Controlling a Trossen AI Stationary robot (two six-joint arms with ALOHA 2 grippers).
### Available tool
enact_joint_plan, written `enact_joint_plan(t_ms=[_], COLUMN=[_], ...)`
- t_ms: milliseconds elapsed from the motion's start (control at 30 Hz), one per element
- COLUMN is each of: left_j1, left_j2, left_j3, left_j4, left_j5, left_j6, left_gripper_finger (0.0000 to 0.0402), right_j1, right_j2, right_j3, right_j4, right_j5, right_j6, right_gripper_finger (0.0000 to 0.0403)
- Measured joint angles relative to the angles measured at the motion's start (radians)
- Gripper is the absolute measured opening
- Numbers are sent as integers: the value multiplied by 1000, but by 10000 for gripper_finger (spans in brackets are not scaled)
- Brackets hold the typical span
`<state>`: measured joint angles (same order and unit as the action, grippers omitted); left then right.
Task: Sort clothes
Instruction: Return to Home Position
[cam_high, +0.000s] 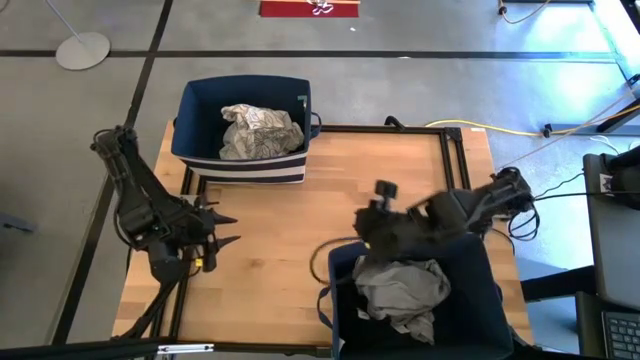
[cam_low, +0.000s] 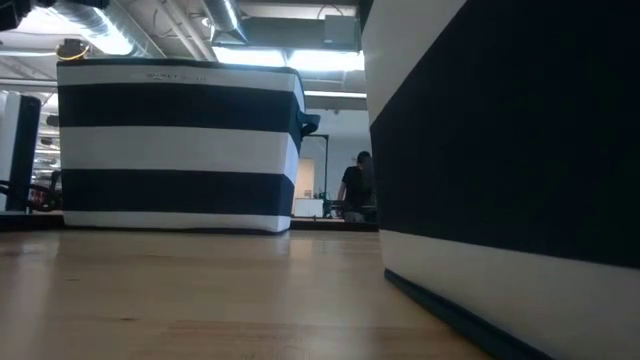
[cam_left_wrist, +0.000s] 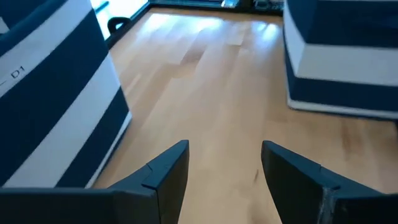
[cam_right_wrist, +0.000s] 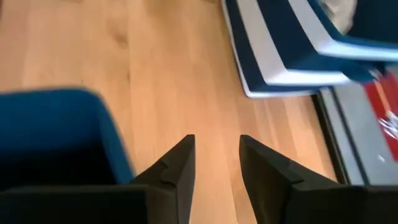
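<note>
Room: grey floor with dark lines around a wood tabletop (cam_high: 300, 200); in the low view a person (cam_low: 355, 186) is way back in the room.
Top bin: navy-and-white striped bin (cam_high: 245, 165) at upper centre of the high view, on the tabletop's far edge.
Light clothes: crumpled white bundle (cam_high: 260, 132), some dark pattern on it, sitting inside the top bin.
Bottom bin: second navy bin (cam_high: 480, 300) at lower right of the high view.
Grey clothes: grey heap (cam_high: 402, 292) piled in the bottom bin, towards its left side.
Left arm: left arm (cam_high: 160, 215) at the left edge of the tabletop, jaws pointing right over bare wood, spread apart and holding nothing; fingers (cam_left_wrist: 168, 171) show a clear gap.
Right arm: right arm (cam_high: 440, 215) reaching in from the right, just above the bottom bin's upper rim; jaws spread a bit, empty, fingers (cam_right_wrist: 180, 163) over wood beside the blue rim.
</note>
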<state>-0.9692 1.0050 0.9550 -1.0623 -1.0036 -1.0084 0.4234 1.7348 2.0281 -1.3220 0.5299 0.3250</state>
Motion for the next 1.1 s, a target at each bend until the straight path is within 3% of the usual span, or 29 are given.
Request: enact_joint_plan(t_ms=[233,467,567,700,900,1100], left_j1=[109,208,239,309,419,473], left_j2=[-2,-65,-116,-215,-393,-547], left_j3=[0,0,-25,-135,-330,-516], left_j4=[0,44,164,411,712,918], left_j5=[37,85,125,255,409,417], left_j6=[133,286,421,645,843,939], left_gripper_finger=[130,39,8,6,3,3], right_j1=[-195,-328,-359,-383,-424,-423], right_j2=[0,0,0,-6,-94,-276], right_j3=[0,0,0,-39,-246,-585], right_j4=[210,285,287,365,521,756], right_j5=[-257,-454,-501,-591,-674,-642], right_j6=[-267,-382,-407,-456,-488,-446], right_gripper_finger=[88,60,53,51,50,50])
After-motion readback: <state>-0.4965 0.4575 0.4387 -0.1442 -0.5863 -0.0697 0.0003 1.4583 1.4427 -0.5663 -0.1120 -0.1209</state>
